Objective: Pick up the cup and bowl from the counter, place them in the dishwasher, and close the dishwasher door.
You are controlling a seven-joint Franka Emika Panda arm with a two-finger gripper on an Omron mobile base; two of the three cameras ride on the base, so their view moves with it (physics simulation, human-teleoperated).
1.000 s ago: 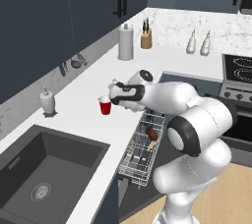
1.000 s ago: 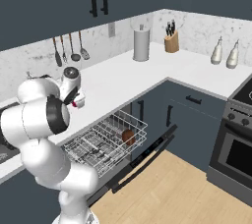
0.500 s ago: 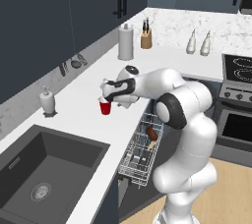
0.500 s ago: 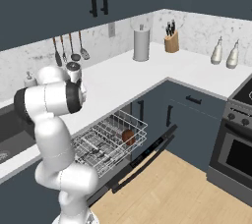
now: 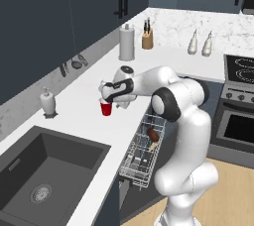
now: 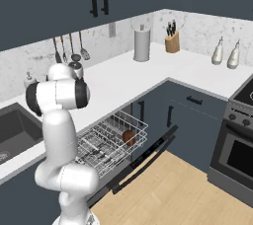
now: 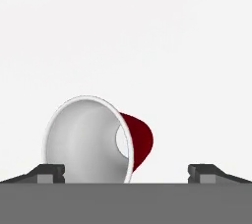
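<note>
One red cup (image 5: 105, 108) stands upright on the white counter (image 5: 74, 116), left of centre in my left base frame, with my gripper (image 5: 106, 96) just above its rim. My jaws are spread wide, gripping nothing; in my hand frame the cup (image 7: 96, 139) sits at lower centre between the fingertips (image 7: 49, 173). At mid frame the brown bowl (image 6: 129, 137) lies in the dishwasher (image 6: 111, 142) rack, with the dishwasher door (image 6: 143, 157) hanging down

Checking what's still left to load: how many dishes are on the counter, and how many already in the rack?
1 on the counter: the red cup, upright below the open gripper. 1 in the dishwasher rack: the brown bowl. The arm may hide others.
</note>
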